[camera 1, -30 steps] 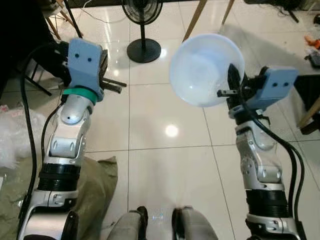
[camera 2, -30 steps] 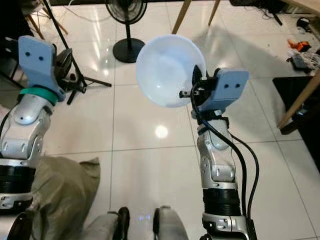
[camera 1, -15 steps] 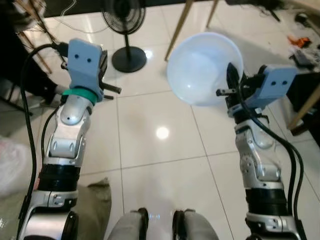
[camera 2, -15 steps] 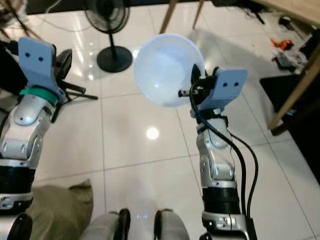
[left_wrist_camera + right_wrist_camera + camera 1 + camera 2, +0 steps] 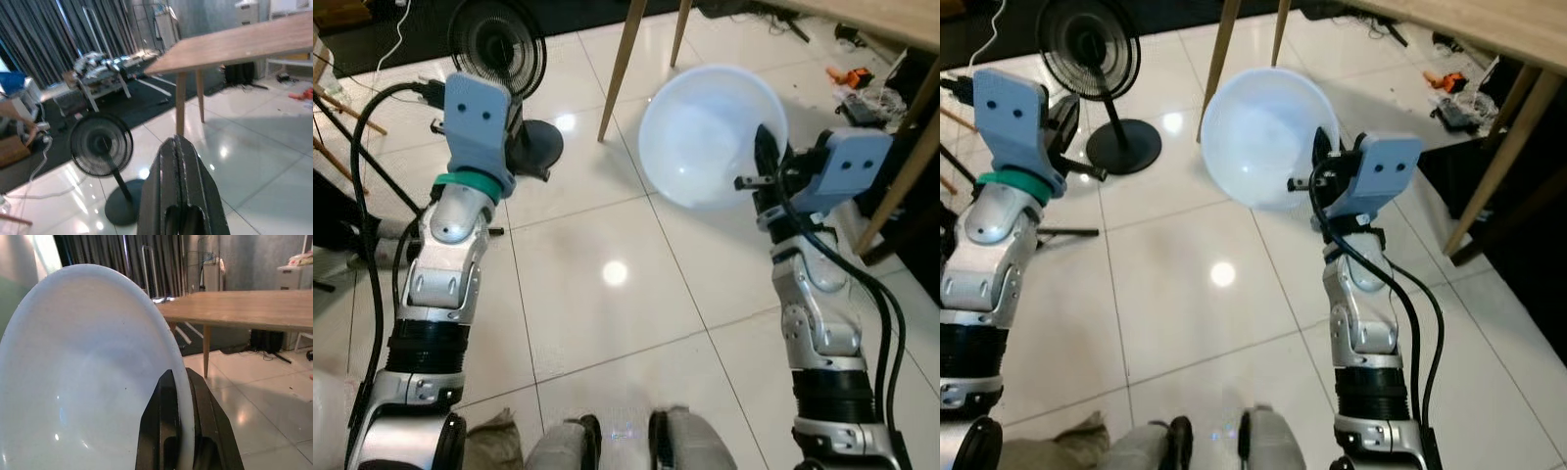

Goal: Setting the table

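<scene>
A pale blue-white bowl (image 5: pixel 710 132) is held up on edge at chest height, its hollow facing me. My right gripper (image 5: pixel 766 168) is shut on the bowl's rim, one finger inside and one outside; the right wrist view shows the rim (image 5: pixel 182 396) pinched between the black fingers (image 5: pixel 161 431). My left gripper (image 5: pixel 180 161) is raised at my left side, shut with nothing in it. A wooden table (image 5: pixel 234 46) stands ahead to the right, its top seen in both wrist views.
A black standing fan (image 5: pixel 499 59) is on the white tiled floor ahead left. Wooden table legs (image 5: pixel 625 69) rise ahead. Tools and cables (image 5: pixel 862 93) lie on the floor under the table at right. A tripod leg (image 5: pixel 362 162) crosses at left.
The camera has turned right: the fan and floor slid left, more of the table came into view. Both arms keep their pose, the bowl still gripped.
</scene>
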### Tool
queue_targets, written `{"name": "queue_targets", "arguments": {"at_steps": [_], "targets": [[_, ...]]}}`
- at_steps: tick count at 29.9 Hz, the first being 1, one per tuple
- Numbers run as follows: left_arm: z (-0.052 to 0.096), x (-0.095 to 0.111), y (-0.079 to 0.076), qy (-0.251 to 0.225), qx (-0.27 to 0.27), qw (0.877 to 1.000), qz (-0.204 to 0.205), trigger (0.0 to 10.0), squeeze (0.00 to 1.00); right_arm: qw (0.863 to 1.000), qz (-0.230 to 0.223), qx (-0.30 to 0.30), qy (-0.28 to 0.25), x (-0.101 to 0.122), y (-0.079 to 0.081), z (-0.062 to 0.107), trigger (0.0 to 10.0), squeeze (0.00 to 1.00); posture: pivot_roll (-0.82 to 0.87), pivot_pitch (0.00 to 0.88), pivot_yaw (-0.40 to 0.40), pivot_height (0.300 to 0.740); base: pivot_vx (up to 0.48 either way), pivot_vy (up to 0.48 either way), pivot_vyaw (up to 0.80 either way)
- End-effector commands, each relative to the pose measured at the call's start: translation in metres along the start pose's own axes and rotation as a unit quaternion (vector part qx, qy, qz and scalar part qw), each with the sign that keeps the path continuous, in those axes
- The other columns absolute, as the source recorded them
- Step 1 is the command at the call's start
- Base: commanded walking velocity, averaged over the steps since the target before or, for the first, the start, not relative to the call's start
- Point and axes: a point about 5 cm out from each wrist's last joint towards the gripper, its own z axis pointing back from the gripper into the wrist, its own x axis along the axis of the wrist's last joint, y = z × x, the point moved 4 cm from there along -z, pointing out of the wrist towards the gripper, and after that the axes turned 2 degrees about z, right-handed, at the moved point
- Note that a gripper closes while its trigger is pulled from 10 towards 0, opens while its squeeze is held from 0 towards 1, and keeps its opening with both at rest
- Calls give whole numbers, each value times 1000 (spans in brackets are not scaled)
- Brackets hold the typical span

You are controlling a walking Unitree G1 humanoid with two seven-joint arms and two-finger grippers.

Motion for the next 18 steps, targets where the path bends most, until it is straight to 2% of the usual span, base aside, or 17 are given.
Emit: {"name": "queue_targets", "arguments": {"at_steps": [1,18], "targets": [[1,-2,1,3,-1,1000,-1,10000,0,1000,1,-6,-7,3,-3,1,10000,0,-30,135,107,740,461,0,0],[1,-1,3,3,2,1000,-4,10000,0,1000,-2,-1,-7,2,0,0,10000,0,-16,141,108,740,461,0,0]]}}
